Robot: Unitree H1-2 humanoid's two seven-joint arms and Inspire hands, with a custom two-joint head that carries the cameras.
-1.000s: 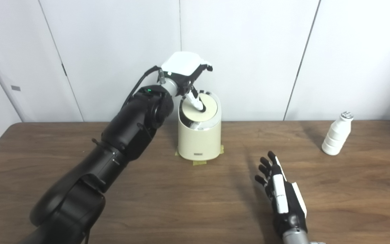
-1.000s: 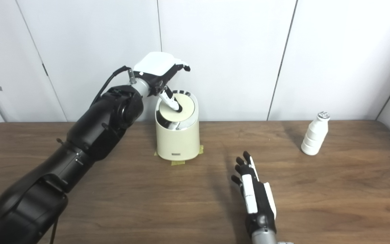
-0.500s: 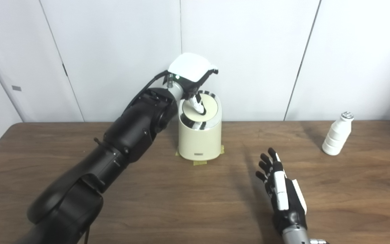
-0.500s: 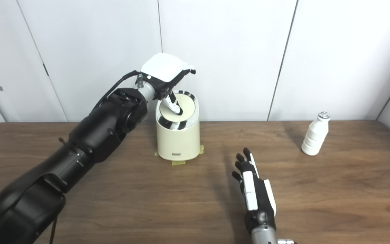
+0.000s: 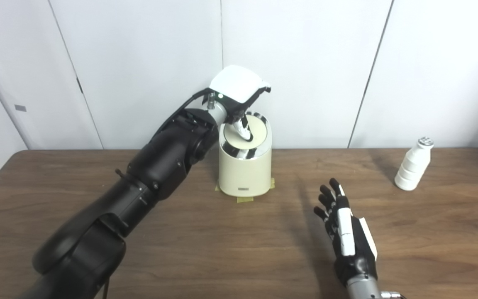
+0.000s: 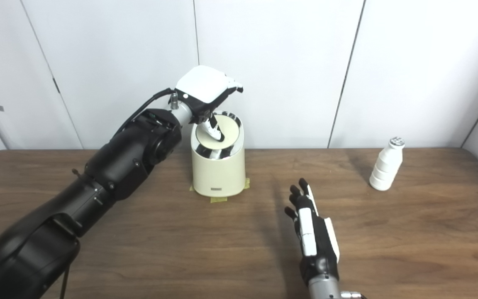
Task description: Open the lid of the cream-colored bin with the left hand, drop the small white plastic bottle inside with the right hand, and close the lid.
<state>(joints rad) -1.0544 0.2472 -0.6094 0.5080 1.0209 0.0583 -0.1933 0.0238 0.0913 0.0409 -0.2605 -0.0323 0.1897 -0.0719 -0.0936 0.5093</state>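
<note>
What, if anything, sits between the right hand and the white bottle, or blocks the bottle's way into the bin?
Only bare table lies between the right hand and the bottle. At the bin, the lid covers the opening, with the left hand on it.

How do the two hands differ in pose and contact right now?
The left hand is raised over the cream bin, one finger touching its lid; the right hand is low over the table, touching nothing. The left hand's fingers curl downward; the right hand's are spread, open. Neither holds the white bottle.
</note>
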